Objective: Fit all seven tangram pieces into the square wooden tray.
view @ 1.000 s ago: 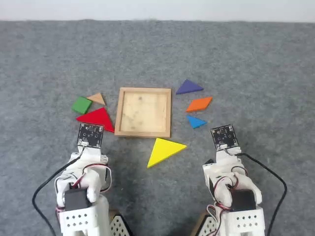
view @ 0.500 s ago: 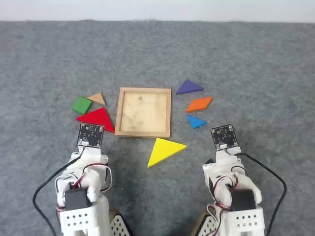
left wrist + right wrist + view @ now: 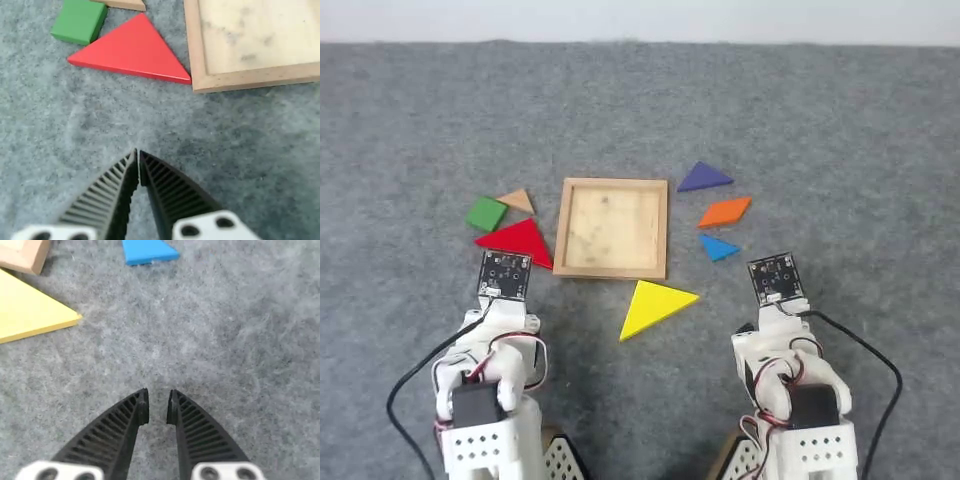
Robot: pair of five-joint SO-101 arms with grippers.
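High view: green square (image 3: 485, 213), tan triangle (image 3: 517, 200) and red triangle (image 3: 517, 241) lie left of the square wooden tray (image 3: 615, 183). Yellow triangle (image 3: 653, 305) lies arm-side of it. Purple (image 3: 703, 178), orange (image 3: 724, 211) and blue (image 3: 718, 247) pieces lie right. All are outside it, on the tabletop (image 3: 840, 120). Wrist views: left pincer (image 3: 138, 155) together, right pincer (image 3: 157, 405) narrowly apart.

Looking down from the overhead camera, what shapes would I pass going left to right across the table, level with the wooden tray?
green square → tan triangle → wooden tray → purple triangle → orange parallelogram
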